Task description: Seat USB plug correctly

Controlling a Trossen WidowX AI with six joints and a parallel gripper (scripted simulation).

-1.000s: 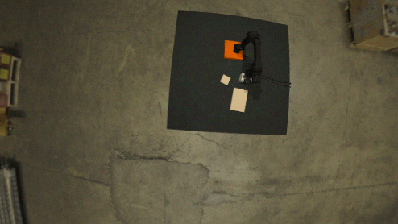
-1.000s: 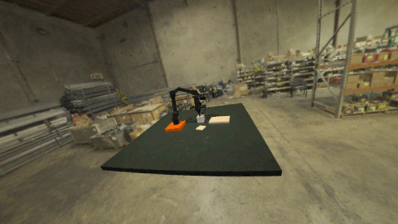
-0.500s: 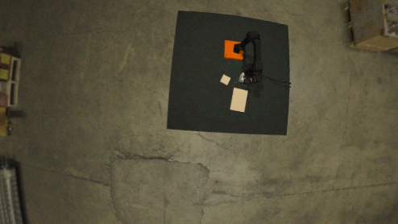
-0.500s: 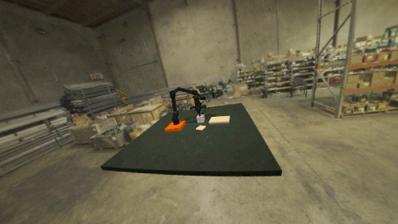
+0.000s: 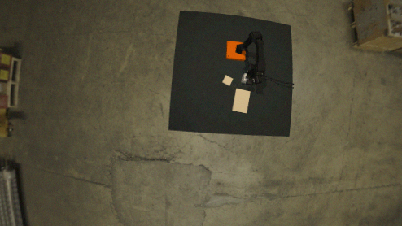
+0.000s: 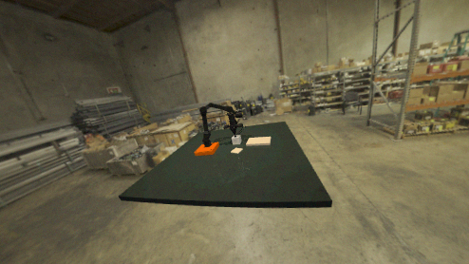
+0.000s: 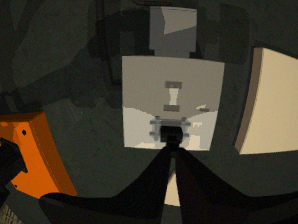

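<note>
The pale grey power cube stands on the dark table. Its top shows two dark slots in the wrist view, with a grey notched shape around the plug near the edge closest to the fingers. My gripper is shut on the small black USB plug, over that part of the cube's top. The plug and fingertips hide the socket opening, so I cannot tell how deep the plug sits or which way round it is.
A grey block adjoins the cube's far side. A large cream block lies beside the cube, and a small cream piece lies near. The orange base is under the arm. Dark cables reach the table's edge.
</note>
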